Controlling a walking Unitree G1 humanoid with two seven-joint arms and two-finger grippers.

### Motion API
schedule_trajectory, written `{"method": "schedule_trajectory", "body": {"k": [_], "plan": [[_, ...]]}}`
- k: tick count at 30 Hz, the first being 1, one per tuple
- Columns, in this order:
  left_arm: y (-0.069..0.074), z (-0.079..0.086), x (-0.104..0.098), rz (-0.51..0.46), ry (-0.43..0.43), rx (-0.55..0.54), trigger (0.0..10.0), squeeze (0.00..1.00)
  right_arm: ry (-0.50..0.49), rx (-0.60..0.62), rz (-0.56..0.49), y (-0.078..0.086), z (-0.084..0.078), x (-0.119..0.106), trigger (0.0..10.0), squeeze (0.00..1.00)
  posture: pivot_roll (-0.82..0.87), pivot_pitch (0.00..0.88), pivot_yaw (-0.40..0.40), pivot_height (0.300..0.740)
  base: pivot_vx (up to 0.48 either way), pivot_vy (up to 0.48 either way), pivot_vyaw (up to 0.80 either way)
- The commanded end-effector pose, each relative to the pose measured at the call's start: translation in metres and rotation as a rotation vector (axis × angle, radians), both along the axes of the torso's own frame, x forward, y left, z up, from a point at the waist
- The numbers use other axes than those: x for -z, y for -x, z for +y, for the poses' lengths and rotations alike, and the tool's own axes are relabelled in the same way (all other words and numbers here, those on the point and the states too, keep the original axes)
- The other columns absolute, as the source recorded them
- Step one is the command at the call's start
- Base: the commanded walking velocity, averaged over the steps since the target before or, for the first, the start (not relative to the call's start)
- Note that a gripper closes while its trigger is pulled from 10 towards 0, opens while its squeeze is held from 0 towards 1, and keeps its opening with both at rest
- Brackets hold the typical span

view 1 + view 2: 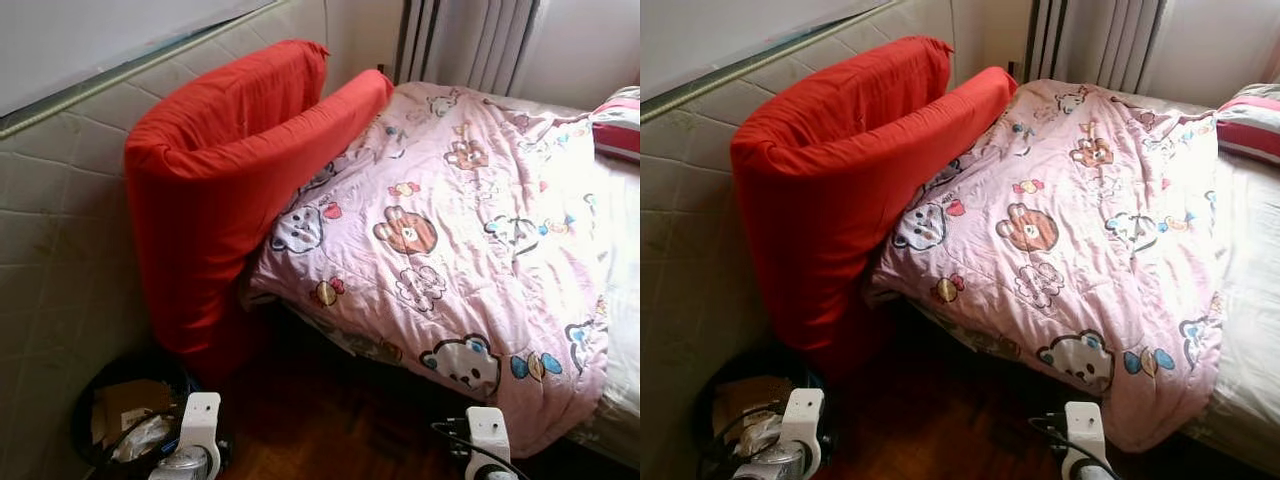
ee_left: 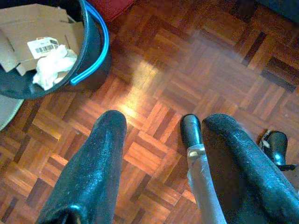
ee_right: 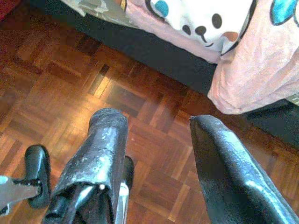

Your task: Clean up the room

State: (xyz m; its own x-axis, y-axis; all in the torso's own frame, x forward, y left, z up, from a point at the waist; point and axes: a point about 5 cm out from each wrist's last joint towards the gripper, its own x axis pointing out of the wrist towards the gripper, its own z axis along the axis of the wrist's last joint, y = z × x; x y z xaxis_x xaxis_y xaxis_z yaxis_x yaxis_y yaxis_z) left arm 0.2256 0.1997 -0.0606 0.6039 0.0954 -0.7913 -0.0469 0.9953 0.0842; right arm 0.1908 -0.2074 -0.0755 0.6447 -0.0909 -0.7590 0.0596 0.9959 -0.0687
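A pink quilt point(image 1: 470, 230) printed with cartoon bears lies rumpled across the bed and hangs over its near edge point(image 3: 243, 70). A big red cushion point(image 1: 215, 190) leans against the quilted wall panel at the bed's left side. On the floor to the left stands a black bin point(image 1: 120, 410) holding cardboard and crumpled paper point(image 2: 53, 65). Both arms hang low at the bottom of the eye views. My left gripper point(image 2: 163, 121) is open above the parquet beside the bin. My right gripper point(image 3: 154, 121) is open above the floor near the quilt's hanging edge.
A red-striped pillow point(image 1: 618, 122) lies at the bed's far right. Pale curtains point(image 1: 470, 40) hang behind the bed. Dark parquet floor point(image 1: 330, 420) runs between the bin and the bed. My own black feet point(image 2: 190, 130) show below the grippers.
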Motion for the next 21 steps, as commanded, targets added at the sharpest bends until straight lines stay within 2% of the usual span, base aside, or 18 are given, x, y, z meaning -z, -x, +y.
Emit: {"method": "schedule_trajectory", "body": {"k": [1,11,21], "plan": [[0.01,0.005,0.006,0.054,-0.038,0.013,10.0,0.0,0.008,-0.037,0.041,0.007,0.002,0.004,10.0,0.0,-0.08,0.0,0.021,0.74,0.0,0.0,0.0],[0.013,0.0,0.008,0.059,-0.035,-0.003,10.0,0.0,0.008,-0.04,0.06,0.01,-0.001,0.005,10.0,0.0,-0.09,0.0,-0.005,0.74,0.0,0.0,0.0],[0.016,-0.007,0.011,0.068,-0.037,0.045,10.0,0.0,-0.015,0.011,0.067,0.012,-0.002,0.007,10.0,0.0,-0.11,0.0,-0.005,0.74,0.0,0.0,0.0]]}}
